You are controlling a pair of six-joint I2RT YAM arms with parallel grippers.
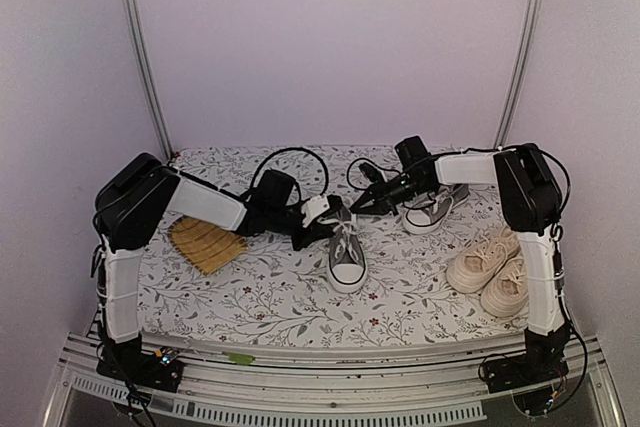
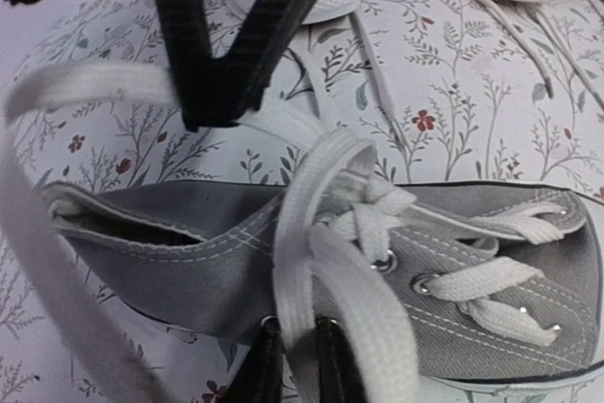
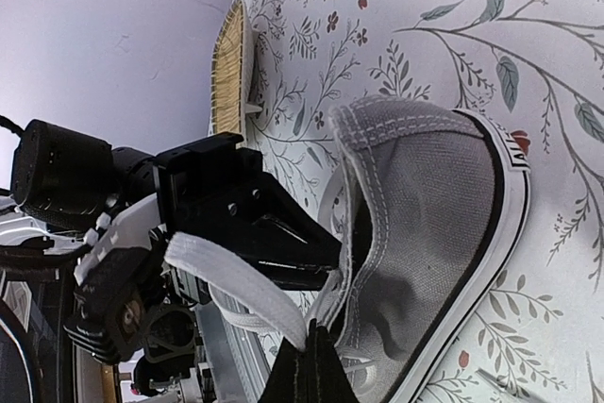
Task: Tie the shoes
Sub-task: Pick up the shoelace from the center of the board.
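Though tied, shoe (image 2: 170,261) under left pincer (image 2: 293,367).

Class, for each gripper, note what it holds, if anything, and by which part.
Both hold the white lace of the small grey canvas sneaker. The right gripper pinches one strand; the left gripper clasps the loop by the knot.

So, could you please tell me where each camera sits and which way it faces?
Top external: fixed above and behind the robot, looking down over the floral table; left arm and right arm show whole.
Left wrist: on the left arm, looking down on the grey shoe and its laces; left claw at bottom edge.
Right wrist: on the right arm, facing that shoe's heel; right claw at bottom edge.
Shared: both wrist views show this shoe and the opposite claw.
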